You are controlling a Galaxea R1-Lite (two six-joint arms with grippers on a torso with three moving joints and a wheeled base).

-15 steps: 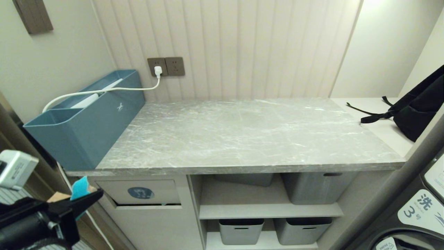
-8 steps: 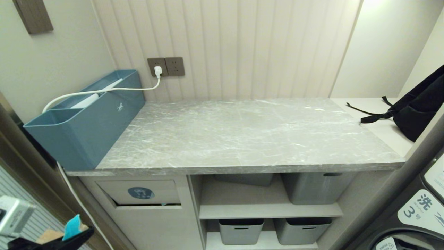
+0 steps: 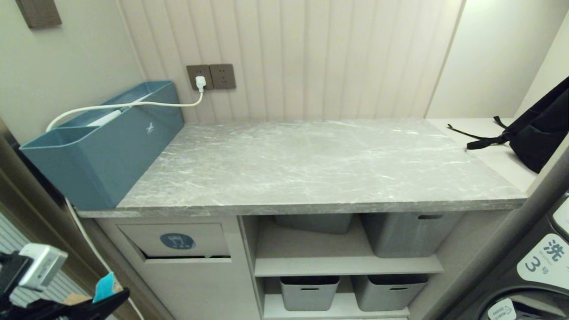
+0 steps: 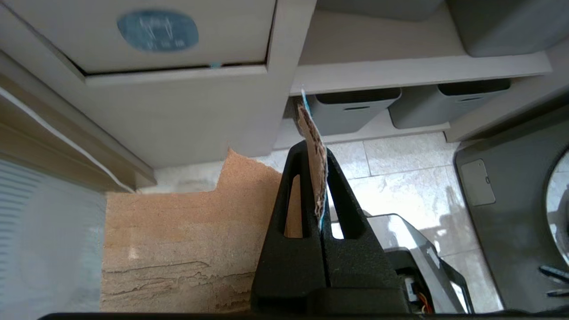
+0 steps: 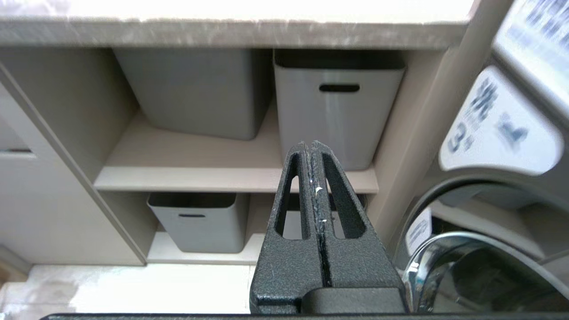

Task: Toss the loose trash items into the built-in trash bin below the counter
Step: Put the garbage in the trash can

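Note:
My left gripper hangs low at the bottom left of the head view, left of and below the built-in trash bin. It is shut on a torn brown cardboard scrap with a blue face. In the left wrist view the scrap's edge sticks out past the fingertips, and the bin flap with its blue oval sticker lies ahead, a dark gap along its lower edge. The grey marble counter holds no scraps. My right gripper is shut and empty, facing the shelves.
A teal box with a white cable stands on the counter's left end. Grey tubs sit on the shelves right of the bin. A black bag lies on the white ledge. A washing machine stands at the right.
My left gripper with the scrap has sunk from beside the bin flap to the bottom left corner. The whole head picture has shifted slightly upward, so the camera has moved.

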